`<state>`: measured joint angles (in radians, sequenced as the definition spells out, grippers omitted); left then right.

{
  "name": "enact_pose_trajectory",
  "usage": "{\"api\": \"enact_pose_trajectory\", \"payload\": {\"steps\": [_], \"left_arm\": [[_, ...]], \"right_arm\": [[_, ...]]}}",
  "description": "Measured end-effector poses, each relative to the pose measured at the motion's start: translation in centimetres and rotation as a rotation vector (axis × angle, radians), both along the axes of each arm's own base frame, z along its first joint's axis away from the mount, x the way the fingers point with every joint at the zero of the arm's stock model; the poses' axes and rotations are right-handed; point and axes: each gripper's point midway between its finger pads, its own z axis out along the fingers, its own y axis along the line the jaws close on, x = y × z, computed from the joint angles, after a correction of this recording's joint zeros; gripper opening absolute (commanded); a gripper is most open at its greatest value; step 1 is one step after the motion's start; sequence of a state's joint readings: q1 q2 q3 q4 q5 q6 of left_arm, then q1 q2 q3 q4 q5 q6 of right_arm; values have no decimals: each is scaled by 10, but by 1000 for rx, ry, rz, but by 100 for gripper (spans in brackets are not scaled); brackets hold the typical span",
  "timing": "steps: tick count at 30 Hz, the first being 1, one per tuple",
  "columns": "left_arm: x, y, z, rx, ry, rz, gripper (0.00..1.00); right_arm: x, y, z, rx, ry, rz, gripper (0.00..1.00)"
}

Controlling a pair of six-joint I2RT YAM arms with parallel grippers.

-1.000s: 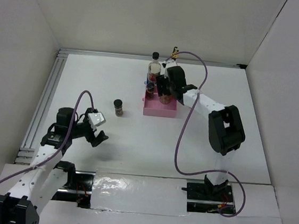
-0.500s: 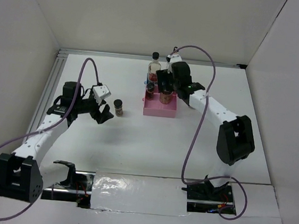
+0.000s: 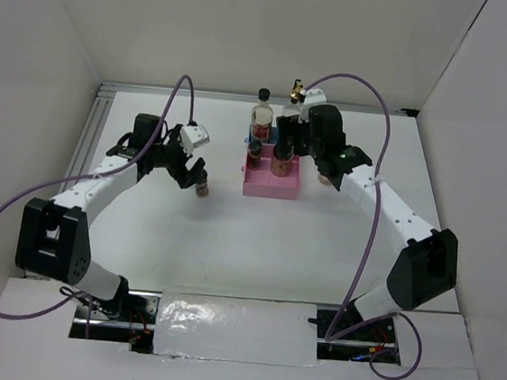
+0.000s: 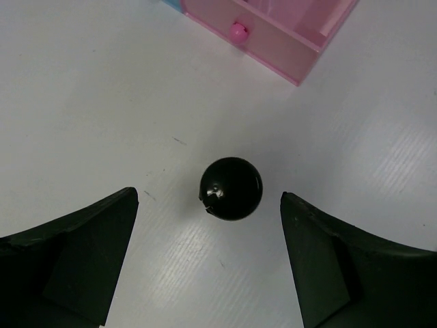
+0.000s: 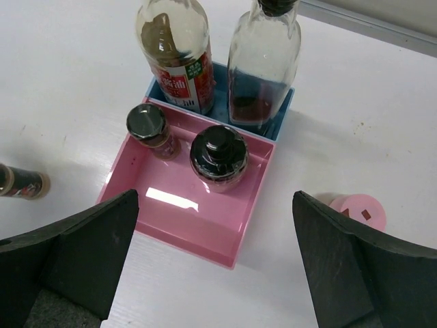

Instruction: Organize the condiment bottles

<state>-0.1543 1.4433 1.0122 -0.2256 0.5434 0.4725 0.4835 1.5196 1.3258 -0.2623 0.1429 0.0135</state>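
Looking at the left wrist cam first: left pincer spread wide, gripping nothing, one finger on either side of a short black-capped jar and not touching it. Standing upright on the white tabletop, off to the left of the pink tray and clear of its wall.

Moving over to the right: right pincer also gaping wide and empty, hanging above the pink tray.

Sitting inside the pink tray near its far wall: a small dark jar and a fatter dark jar, side by side with a gap between them.

Butted up against the pink tray's far side: blue tray with the red-labelled bottle and gold-spouted bottle standing in it.

Resting on the tabletop right of the pink tray, apart from it: a pink-topped jar.
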Motion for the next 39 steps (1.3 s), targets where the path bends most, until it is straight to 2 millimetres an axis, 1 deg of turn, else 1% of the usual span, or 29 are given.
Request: {"api": "enact_pose_trajectory", "payload": {"steps": [3,8,11,13,16,19,22,23,25,26,28,29,31,33,35,37,39], "left_arm": [[7,0,-4,12,5,-3,98],[1,-10,-10,33,16,-48,96],[-2,-15,-14,43,15,-71,95],[-3,-17,-18,56,10,-77,93],[2,-17,-27,87,4,-73,88],[9,-15,-38,118,6,-56,81],[11,-11,-41,137,3,-39,73],[12,-11,-41,141,-2,-36,64],[13,-10,-42,145,-3,-31,53],[13,-9,-42,147,-6,-29,39],[15,-9,-41,151,-15,-29,25],[14,-9,-41,149,-12,-27,11],[13,-10,-41,147,-4,-27,0],[13,-12,-35,148,7,-30,0],[16,-18,-20,142,0,-38,0],[25,-27,4,129,-21,-46,0],[36,-41,38,105,-74,-57,0]], "right_arm": [[-4,-3,4,3,-6,-2,100],[-4,-11,8,-8,-16,-11,100],[-4,-18,6,-14,-13,-24,100],[-4,-24,4,-17,-8,-34,100],[-3,-30,4,-16,-5,-47,100],[-2,-35,5,-15,-7,-56,100],[-1,-39,6,-15,-9,-61,100],[-1,-41,6,-15,-9,-64,100],[-1,-44,8,-14,-13,-68,100],[-1,-45,9,-12,-15,-69,100],[-1,-47,11,-8,-18,-70,100],[-1,-48,11,-8,-19,-70,100],[-1,-49,11,-6,-18,-70,100],[-1,-50,11,-5,-17,-71,100],[-1,-53,10,-2,-16,-75,100],[-2,-59,6,1,-7,-82,100],[-3,-65,1,0,6,-93,100]]}}
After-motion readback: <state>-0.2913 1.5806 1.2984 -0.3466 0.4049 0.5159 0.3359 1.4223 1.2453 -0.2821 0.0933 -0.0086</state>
